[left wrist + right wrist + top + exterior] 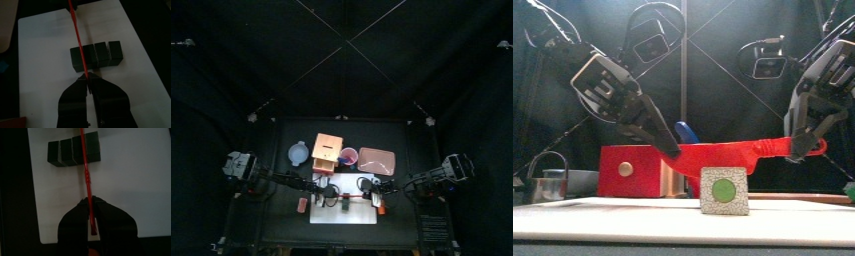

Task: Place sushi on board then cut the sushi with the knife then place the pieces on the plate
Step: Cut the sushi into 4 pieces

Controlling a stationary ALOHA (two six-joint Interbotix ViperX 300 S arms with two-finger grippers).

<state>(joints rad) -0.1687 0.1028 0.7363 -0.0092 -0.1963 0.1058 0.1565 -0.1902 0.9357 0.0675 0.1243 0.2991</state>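
The black table (285, 225) carries a white cutting board (345, 214) at 6 o'clock, a blue-grey bowl (298, 153) at 11, a wooden box (329, 150) at 12, a pink tray (376, 160) at 1, and perhaps a red cup (349, 155) between the last two.

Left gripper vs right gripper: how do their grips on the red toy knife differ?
Left gripper pinches the thin blade end of the red toy knife; right gripper clamps its thick handle. Left gripper slants in; right gripper hangs more upright. Both are shut on it, above the dark green sushi roll on the white cutting board.
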